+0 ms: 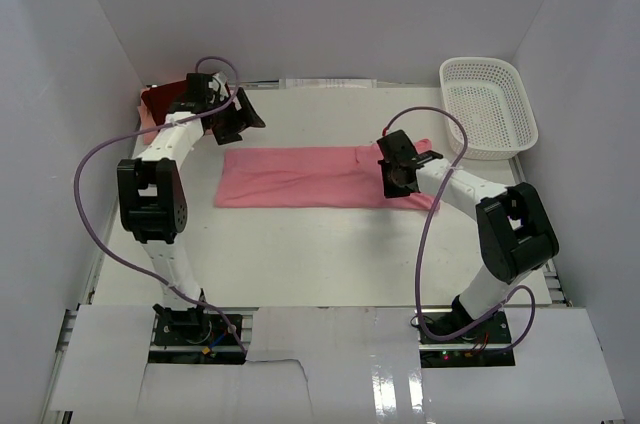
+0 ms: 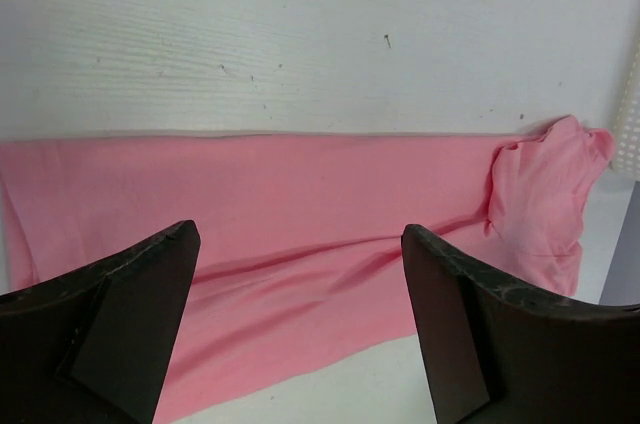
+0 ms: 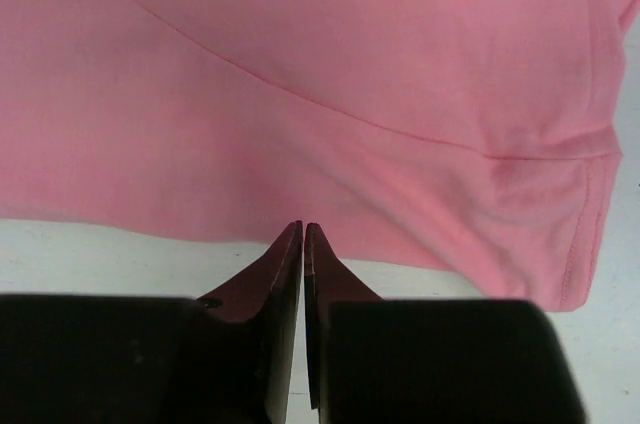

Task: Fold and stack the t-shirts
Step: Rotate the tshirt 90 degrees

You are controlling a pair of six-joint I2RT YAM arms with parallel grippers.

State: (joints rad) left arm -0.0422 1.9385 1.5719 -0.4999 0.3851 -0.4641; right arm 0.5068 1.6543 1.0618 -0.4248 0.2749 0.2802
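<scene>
While the salmon-pink t-shirt (image 1: 300, 179) lies on the counter (image 1: 300, 254) in a long band, judged only part-folded, the right claw (image 3: 303, 234) is clenched at its edge; pinched cloth cannot be confirmed. The left claw (image 2: 300, 234) hangs released above it; the maroon t-shirt (image 1: 160, 99) lies apart, far left, folded and stacked on another shirt, with the salmon-pink one not yet stacked

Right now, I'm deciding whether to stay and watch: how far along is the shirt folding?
Done: the salmon-pink shirt lies folded into a long strip mid-table. In hand: the right gripper is shut at the strip's right end, though a pinch isn't clear; the left gripper hangs open by its far left corner. Left: the crosswise folds, and stacking this shirt with the folded dark red one in the far left corner.
</scene>
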